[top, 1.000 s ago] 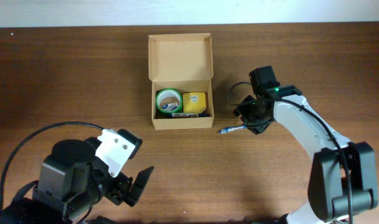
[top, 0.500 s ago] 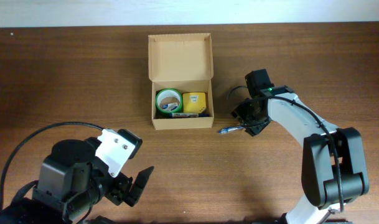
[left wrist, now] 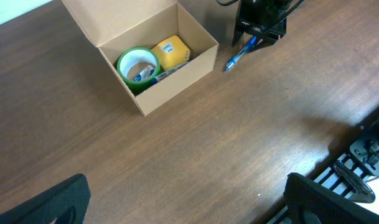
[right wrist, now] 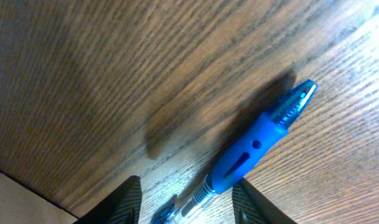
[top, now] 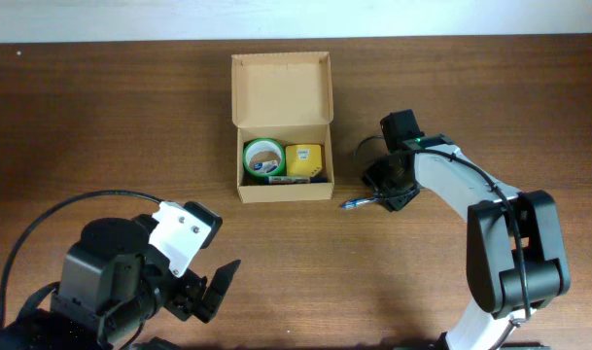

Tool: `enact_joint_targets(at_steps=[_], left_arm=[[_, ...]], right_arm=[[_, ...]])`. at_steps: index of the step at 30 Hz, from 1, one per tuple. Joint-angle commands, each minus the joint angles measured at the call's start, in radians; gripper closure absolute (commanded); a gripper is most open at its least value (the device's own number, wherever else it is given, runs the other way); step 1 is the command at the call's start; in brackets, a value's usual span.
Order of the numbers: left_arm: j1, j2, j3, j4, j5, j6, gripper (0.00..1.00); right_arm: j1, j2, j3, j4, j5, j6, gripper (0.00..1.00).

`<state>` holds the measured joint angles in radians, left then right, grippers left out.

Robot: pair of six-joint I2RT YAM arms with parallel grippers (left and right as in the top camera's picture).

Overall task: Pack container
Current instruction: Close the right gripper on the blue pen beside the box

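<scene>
The container (top: 281, 92), a tan cardboard box with its flap lid open at the back, sits at mid-table and also shows in the left wrist view (left wrist: 177, 81). Inside lie a green tape roll (top: 263, 158) and a yellow item (top: 305, 160). A blue pen (top: 359, 203) lies on the table just right of the box. My right gripper (top: 391, 190) is low over the pen's rear end. In the right wrist view the pen (right wrist: 251, 152) lies between the open fingers, with a gap to the left fingertip (right wrist: 128, 200). My left gripper (top: 213, 287) is open and empty near the front left.
The brown wooden table (top: 101, 126) runs to a pale wall at the back. The right arm's cable (top: 365, 146) loops just right of the box. The left arm's base and black cable (top: 43, 224) fill the front left corner.
My right gripper has shifted slightly left and lower over the pen, and the pen has stayed in place. The left arm has not moved.
</scene>
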<state>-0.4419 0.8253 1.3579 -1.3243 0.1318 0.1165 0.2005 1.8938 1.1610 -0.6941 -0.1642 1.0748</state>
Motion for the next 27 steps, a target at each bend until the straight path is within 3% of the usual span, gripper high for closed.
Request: enact_joint_targets(at_steps=[1,9,13,21,27], left_arm=[[-0.002,-0.003,0.014,0.002,0.014,0.02,0.01],[-0.002,-0.003,0.014,0.002,0.014,0.02,0.0],[-0.002,-0.003,0.014,0.002,0.014,0.02,0.0],[-0.002,-0.003,0.014,0.002,0.014,0.02,0.0],[-0.002,-0.003,0.014,0.002,0.014,0.02,0.0]], right_arm=[[-0.005,0.025,-0.006,0.005,0.018,0.008,0.55],[-0.005,0.06,-0.006,0.005,0.018,0.019,0.56],[-0.005,0.06,-0.006,0.018,0.019,0.019,0.73],[-0.006,0.06,-0.006,0.026,0.019,0.018,0.96],[-0.006,0.058,-0.002,0.033,0.018,-0.005,0.96]])
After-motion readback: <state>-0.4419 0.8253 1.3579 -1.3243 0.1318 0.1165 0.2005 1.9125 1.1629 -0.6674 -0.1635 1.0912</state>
